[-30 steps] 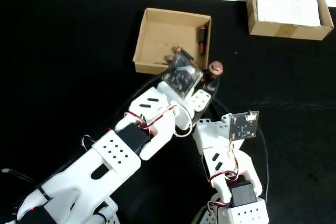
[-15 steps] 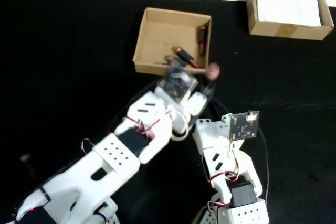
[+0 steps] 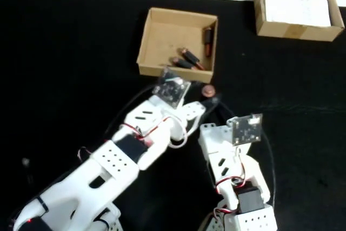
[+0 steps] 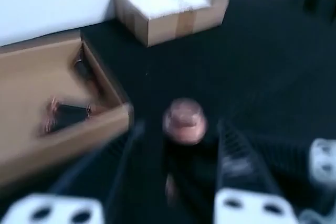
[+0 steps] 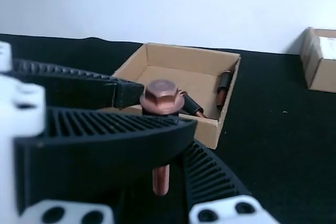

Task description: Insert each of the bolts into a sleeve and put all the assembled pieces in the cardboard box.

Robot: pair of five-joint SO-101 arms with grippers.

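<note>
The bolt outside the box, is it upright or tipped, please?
Upright: the bolt has its hex head on top, shank pointing straight down.

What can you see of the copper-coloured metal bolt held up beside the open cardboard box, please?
The copper-coloured metal bolt has a hexagonal head on a round flange and a smooth-looking shank, with a black sleeve on it. It stands upright, head up, outside the corner of the open cardboard box nearest the arms. The right gripper holds it below the head between black ribbed fingers, the shank's lower end hanging free. The left gripper has its fingers open either side of the head.
</note>
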